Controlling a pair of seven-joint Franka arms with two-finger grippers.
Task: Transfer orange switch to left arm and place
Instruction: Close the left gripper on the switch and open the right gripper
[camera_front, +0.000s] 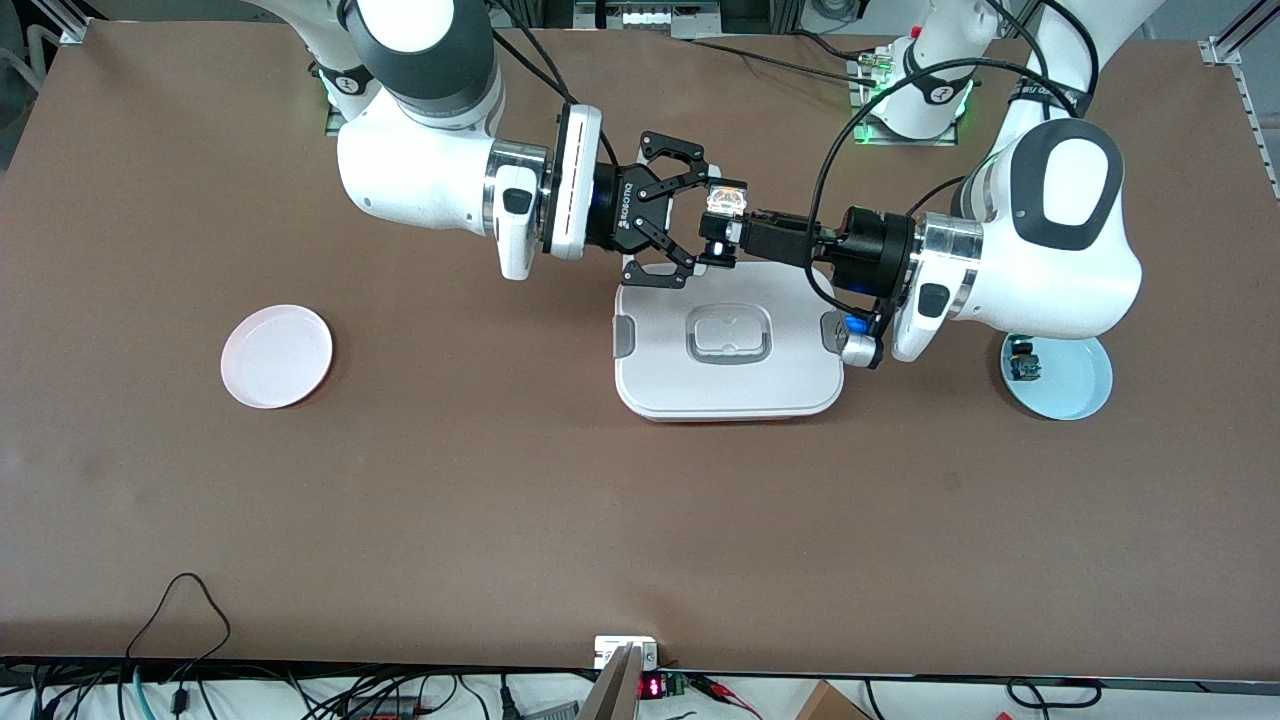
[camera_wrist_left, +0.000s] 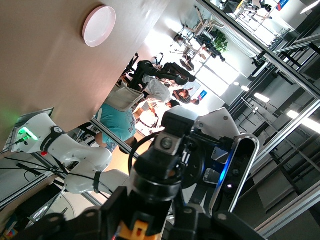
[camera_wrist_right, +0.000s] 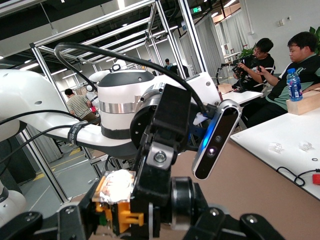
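The orange switch (camera_front: 724, 200), a small black part with an orange body and a shiny face, is held in the air over the end of the white box (camera_front: 728, 345) nearest the robots' bases. My left gripper (camera_front: 720, 240) is closing on it. In the left wrist view the gripper (camera_wrist_left: 146, 212) is closing on the black body, and the switch's orange tab (camera_wrist_left: 138, 230) shows between the jaws. My right gripper (camera_front: 697, 215) holds the switch. In the right wrist view the right gripper (camera_wrist_right: 145, 221) holds the switch (camera_wrist_right: 120, 210).
A pink plate (camera_front: 276, 356) lies toward the right arm's end of the table and shows in the left wrist view (camera_wrist_left: 99, 25). A light blue plate (camera_front: 1075, 385) toward the left arm's end holds a small blue component (camera_front: 1022, 362). Cables run along the table edge nearest the front camera.
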